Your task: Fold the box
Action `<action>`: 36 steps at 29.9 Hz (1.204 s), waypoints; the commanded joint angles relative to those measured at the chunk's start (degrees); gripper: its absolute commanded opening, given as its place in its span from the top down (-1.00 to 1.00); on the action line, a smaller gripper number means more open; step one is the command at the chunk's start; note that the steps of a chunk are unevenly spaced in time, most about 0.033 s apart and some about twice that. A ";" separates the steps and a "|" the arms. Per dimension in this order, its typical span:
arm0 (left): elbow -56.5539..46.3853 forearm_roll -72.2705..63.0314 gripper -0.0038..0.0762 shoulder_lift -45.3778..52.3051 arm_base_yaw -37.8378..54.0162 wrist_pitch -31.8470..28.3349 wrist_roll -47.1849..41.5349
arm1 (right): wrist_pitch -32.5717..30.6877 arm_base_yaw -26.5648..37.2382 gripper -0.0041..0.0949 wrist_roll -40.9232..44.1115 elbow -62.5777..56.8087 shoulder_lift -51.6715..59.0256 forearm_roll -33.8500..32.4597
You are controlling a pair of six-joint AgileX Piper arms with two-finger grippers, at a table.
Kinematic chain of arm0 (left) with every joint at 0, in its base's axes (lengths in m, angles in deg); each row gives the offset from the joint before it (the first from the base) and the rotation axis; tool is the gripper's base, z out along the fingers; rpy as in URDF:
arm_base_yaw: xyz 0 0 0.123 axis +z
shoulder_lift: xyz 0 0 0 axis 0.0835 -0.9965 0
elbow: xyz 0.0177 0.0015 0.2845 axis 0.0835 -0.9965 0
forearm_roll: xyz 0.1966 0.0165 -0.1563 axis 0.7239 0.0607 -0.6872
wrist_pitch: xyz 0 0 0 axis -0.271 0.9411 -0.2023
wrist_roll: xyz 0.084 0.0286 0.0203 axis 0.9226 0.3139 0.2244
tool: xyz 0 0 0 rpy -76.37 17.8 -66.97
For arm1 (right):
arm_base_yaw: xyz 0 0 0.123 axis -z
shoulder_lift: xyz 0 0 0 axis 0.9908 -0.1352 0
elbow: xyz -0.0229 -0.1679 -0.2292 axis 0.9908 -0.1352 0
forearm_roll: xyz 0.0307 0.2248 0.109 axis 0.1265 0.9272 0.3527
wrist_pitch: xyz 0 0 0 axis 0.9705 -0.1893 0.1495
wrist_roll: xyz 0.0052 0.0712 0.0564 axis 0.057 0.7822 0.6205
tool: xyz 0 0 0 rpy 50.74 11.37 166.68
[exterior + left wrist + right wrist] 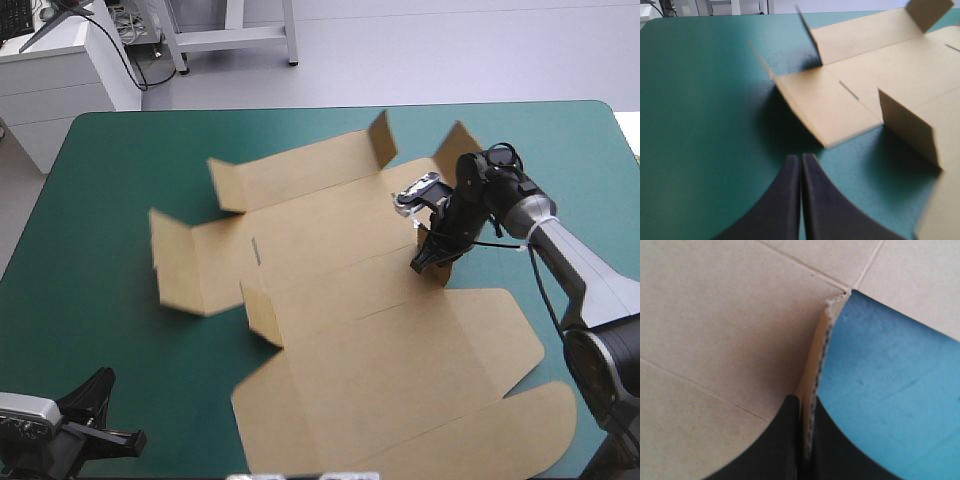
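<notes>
High view: the table's teal-green cover (100,200) carries the box (400,350), a cut sheet of brown board spread mostly flat from the middle of the table down to its near edge, toward the right side. Several side flaps stand raised along its far and left edges, and the broad lid panel lies flat nearest me. The right gripper (425,262) comes in from the right and bears down on the sheet's right edge, its black fingers pinched on a small raised flap (444,268). The left gripper (110,420) sits low at the table's near left corner, well apart from the board. Left wrist view: the left gripper (801,165) has its two fingers pressed together in one pointed arch, with nothing between them and bare cover (705,125) under it. Ahead of it lies the box (865,75), its near corner flaps tilted up off the cover. Right wrist view: the right gripper (805,410) is all but closed, with the thin edge of the upright flap (819,355) clamped between its fingers. Flat board of the box (730,330) is on one side of that flap and cover (890,380) on the other.
</notes>
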 commanded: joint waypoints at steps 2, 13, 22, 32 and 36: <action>1.35 -0.22 0.92 0.17 0.09 -4.42 0.06 | -3.39 -1.41 0.96 -12.30 9.83 -1.48 1.10; 1.35 -0.22 0.92 0.17 0.09 -4.42 0.06 | -3.28 -3.91 0.96 -37.37 26.53 -10.69 7.27; 1.35 -0.22 0.92 0.17 0.09 -4.42 0.06 | 1.63 -8.82 0.96 -51.91 31.05 -15.22 5.88; 1.35 -0.22 0.92 0.17 0.09 -4.42 0.06 | 7.78 -9.98 0.94 -53.22 30.93 -18.49 6.56; 1.35 -0.22 0.92 0.17 0.09 -4.42 0.06 | 7.78 -9.98 0.74 -52.67 30.85 -19.04 6.82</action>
